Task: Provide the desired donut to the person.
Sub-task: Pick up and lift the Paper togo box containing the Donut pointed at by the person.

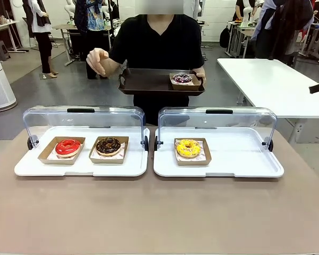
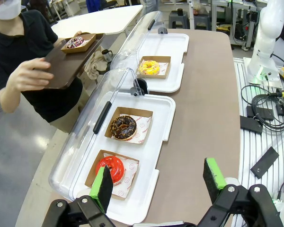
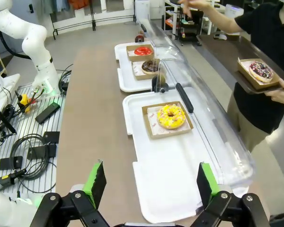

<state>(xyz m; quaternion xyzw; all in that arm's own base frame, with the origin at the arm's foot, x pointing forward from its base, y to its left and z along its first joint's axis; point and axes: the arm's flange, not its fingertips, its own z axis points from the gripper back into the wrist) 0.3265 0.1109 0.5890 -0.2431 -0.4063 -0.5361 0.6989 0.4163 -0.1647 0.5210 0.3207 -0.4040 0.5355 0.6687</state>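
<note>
The person (image 1: 154, 48) in a black T-shirt stands across the table holding a dark tray (image 1: 149, 82) that carries a purple-iced donut (image 1: 182, 78) in a cardboard box. Their other hand (image 1: 97, 60) hovers open beside the tray. A red donut (image 1: 68, 146) and a chocolate donut (image 1: 108, 145) sit in boxes on the left white tray (image 1: 80, 166). On the right white tray (image 1: 228, 162) lies a yellow donut (image 1: 188, 148). My left gripper (image 2: 158, 182) is open above the table's near corner. My right gripper (image 3: 151, 182) is open too, high up to the right of its tray.
Both display trays have clear lids (image 1: 85, 119) flipped up at the back. A white table (image 1: 271, 79) stands at the right behind the person. Cables and black boxes (image 3: 23, 151) lie beside the table on the robot's side.
</note>
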